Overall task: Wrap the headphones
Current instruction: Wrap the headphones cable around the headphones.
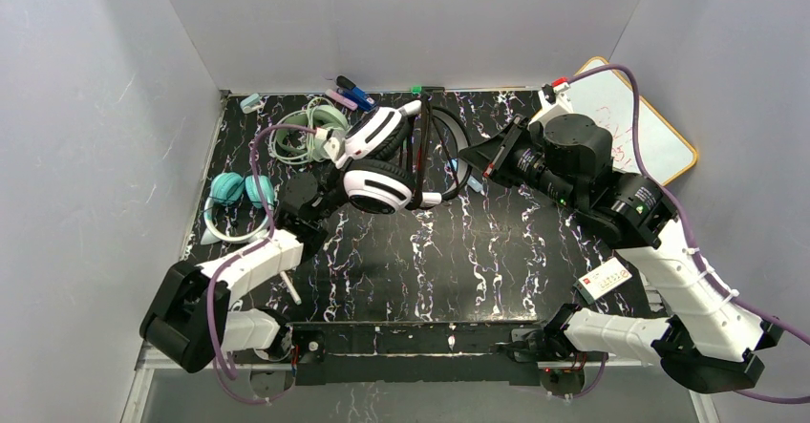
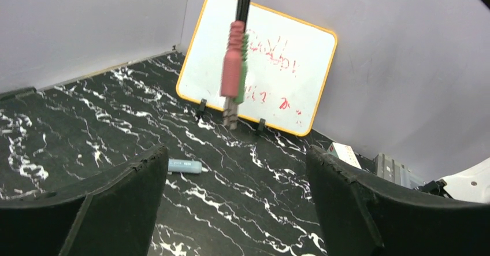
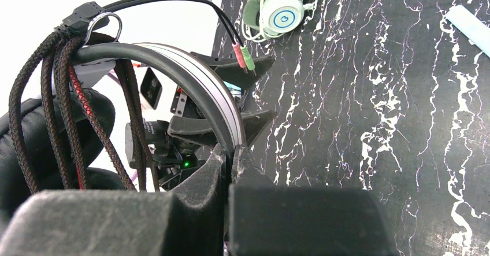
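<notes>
right wrist | right hand (image 3: 228, 155) grips black-and-white headphones (image 3: 173, 62) | left hand (image 2: 236, 160) agape

Soft, even overhead light, weak shadows.
My right wrist view blows out white behind the black-and-white headphones (image 3: 173, 65); the table (image 1: 497, 261) stays sharp.

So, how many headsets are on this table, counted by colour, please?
teal headset: 1
mint-green headset: 1
black-and-white headset: 1
Total: 3
</notes>
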`<state>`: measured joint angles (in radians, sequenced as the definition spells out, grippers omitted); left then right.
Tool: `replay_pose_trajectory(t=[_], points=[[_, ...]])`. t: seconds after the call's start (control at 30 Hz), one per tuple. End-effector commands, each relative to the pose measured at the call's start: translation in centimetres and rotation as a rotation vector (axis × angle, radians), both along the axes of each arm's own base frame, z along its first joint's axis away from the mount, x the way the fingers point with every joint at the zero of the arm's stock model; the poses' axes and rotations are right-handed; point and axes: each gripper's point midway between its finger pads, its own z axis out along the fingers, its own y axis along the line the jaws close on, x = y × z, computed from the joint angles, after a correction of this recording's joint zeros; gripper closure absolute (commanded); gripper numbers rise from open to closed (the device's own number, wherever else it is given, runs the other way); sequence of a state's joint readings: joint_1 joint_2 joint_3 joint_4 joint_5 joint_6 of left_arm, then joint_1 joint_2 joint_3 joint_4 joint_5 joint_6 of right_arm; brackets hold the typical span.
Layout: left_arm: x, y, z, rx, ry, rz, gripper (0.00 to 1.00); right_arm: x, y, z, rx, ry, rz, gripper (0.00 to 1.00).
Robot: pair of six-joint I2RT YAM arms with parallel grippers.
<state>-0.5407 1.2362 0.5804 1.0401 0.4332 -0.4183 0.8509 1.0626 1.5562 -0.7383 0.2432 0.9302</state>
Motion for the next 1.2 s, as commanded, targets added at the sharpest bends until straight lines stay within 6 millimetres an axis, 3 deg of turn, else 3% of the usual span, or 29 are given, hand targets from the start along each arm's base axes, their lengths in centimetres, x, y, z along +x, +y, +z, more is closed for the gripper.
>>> replay_pose_trajectory(t=[0.0,0.13,0.3,0.5,0.7,0.73,0.83,0.93,1.17], points=[[-0.2,-0.3,5.4,-0.108,-0.134,-0.018,0.18,-0.3,0.2,6.5,0.212,-0.102,0.001,0.99],[-0.1,-0.6,6.0,-0.12,-0.143,-0.033,0.27,-0.1,0.2,6.5,0.21,-0.104,-0.006,0.99],[0.3,-0.6,6.3,-0.129,-0.147,-0.023,0.47,-0.3,0.1,6.5,0.213,-0.104,-0.005,0.99],[0.7,-0.8,6.5,-0.149,-0.14,-0.02,0.52,-0.3,0.0,6.7,0.217,-0.107,-0.009,0.99],[1.2,-1.0,7.1,-0.17,-0.141,-0.023,0.63,-0.3,-0.2,6.6,0.216,-0.107,-0.017,0.99],[1.2,-1.1,7.2,-0.17,-0.141,-0.024,0.68,-0.3,-0.3,6.6,0.215,-0.106,-0.018,0.99],[1.5,-1.2,7.2,-0.174,-0.131,-0.031,1.0,-0.1,-0.5,6.3,0.212,-0.102,-0.035,0.99],[1.4,-1.5,6.7,-0.183,-0.094,-0.049,1.0,0.7,-1.2,5.9,0.214,-0.097,-0.104,0.99],[1.2,-2.8,3.0,-0.209,0.118,-0.125,1.0,4.2,-1.9,2.4,0.259,-0.047,-0.31,0.99]])
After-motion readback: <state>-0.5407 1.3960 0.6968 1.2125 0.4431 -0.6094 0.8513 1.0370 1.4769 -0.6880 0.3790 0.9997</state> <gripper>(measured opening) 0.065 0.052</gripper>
